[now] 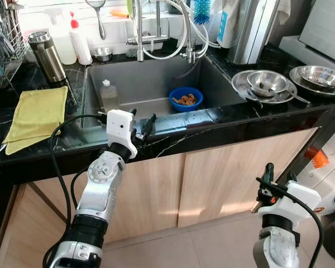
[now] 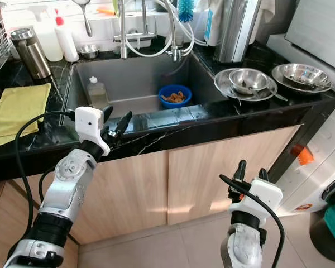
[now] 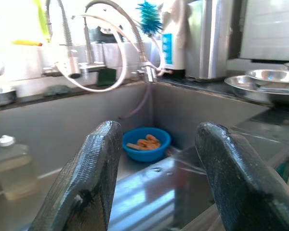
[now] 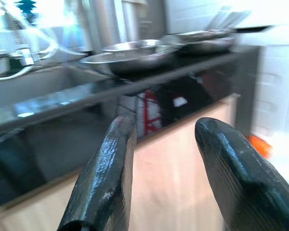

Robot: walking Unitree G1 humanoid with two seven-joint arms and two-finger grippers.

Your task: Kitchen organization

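A grey sink (image 1: 148, 75) is set into the black counter. In it stand a blue bowl (image 1: 185, 99) holding orange bits and a clear bottle (image 1: 108, 96). My left gripper (image 1: 142, 125) hovers open over the sink's front rim, with nothing between its fingers (image 3: 86, 178). It points across the basin toward the blue bowl (image 3: 145, 144). My right gripper (image 2: 251, 169) is open and empty, low in front of the wooden cabinet doors and below the counter edge. Steel bowls on plates (image 1: 266, 84) sit on the counter right of the sink.
A yellow cloth (image 1: 38, 114) lies on the counter at the left, with a steel flask (image 1: 46, 56), a white squeeze bottle (image 1: 80, 42) and a dish rack (image 1: 3, 39) behind it. A faucet with hoses (image 1: 159, 30) rises at the back. Tiled floor lies below.
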